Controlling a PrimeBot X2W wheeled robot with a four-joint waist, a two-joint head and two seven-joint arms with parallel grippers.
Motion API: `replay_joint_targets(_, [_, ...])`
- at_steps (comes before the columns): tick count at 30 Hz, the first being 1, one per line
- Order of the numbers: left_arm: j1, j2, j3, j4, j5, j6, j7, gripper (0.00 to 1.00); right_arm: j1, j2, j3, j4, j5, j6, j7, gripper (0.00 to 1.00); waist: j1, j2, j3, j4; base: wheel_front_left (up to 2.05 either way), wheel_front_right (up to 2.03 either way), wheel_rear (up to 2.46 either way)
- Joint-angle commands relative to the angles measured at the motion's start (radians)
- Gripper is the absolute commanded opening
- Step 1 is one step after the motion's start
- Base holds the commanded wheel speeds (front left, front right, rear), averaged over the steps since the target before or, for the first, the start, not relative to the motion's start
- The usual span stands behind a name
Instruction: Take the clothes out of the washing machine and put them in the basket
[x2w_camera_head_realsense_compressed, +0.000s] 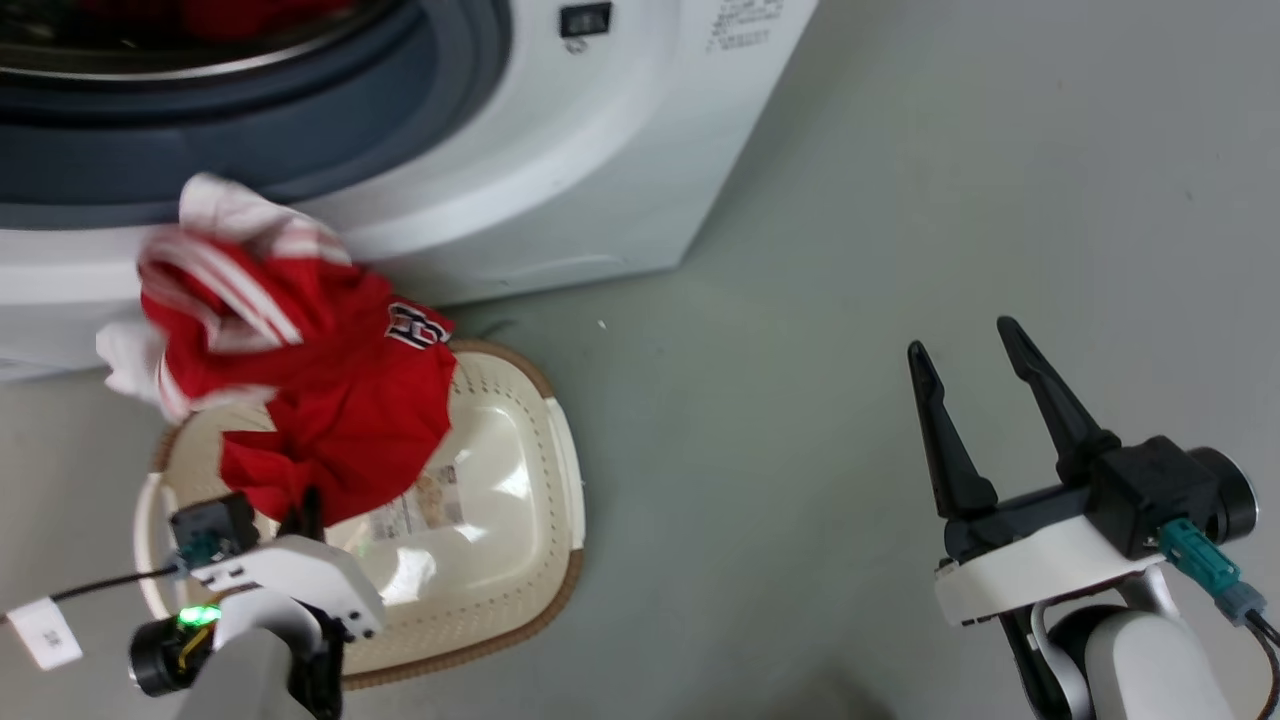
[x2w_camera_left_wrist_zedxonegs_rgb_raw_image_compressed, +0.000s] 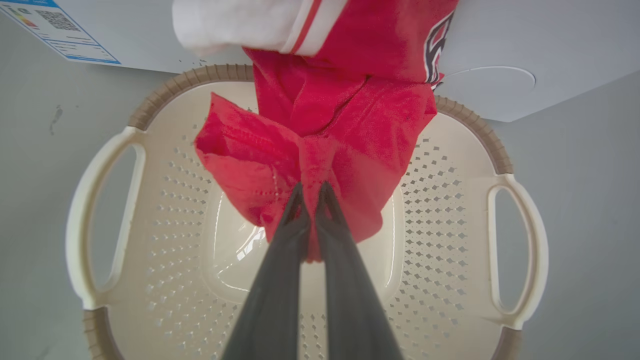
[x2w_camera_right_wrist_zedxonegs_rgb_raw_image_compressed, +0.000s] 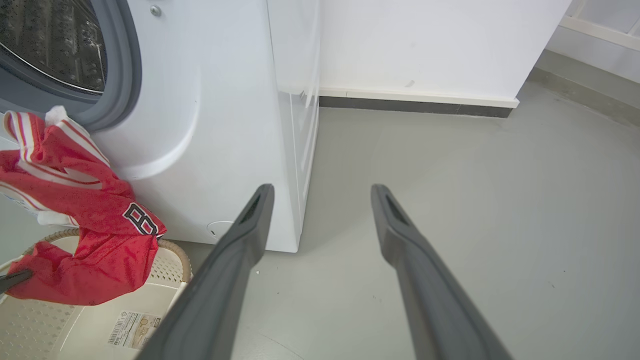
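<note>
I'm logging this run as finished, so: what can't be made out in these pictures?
Head view: the washing machine drum is cut off by the top edge, so any remaining load is unclear.
Left wrist view: the floor of the basket is partly hidden by the red jersey.
Head view: the print on the label is too small to read.

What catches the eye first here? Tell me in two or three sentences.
The bright red clothes, pinched in the shut left gripper, hang above the cream basket, their white-striped end up by the porthole of the washing machine. Off to the right, the right gripper stands open over the grey floor.
</note>
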Motion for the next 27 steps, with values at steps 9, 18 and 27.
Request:
replay_joint_targets(9, [-0.133,0.077,0.061,0.208,-0.025,0.042,-0.003,0.00,-0.074,0.003,0.027,0.048,0.037,-0.001,-0.059,1.00,-0.0003,0.0000,0.228,-0.146,0.00,0.00,0.00])
replay_joint_targets(18, [-0.165,0.075,0.091,0.247,-0.031,0.059,-0.004,1.00,-0.107,0.002,0.025,0.065,0.034,-0.001,-0.087,1.00,-0.0003,0.0000,0.239,-0.130,0.00,0.00,0.00])
replay_joint_targets(27, [-0.070,0.021,0.088,0.190,0.005,0.019,-0.004,1.00,-0.069,0.002,0.011,0.101,0.010,-0.001,-0.079,1.00,-0.0003,0.0000,0.037,-0.062,0.00,0.00,0.00])
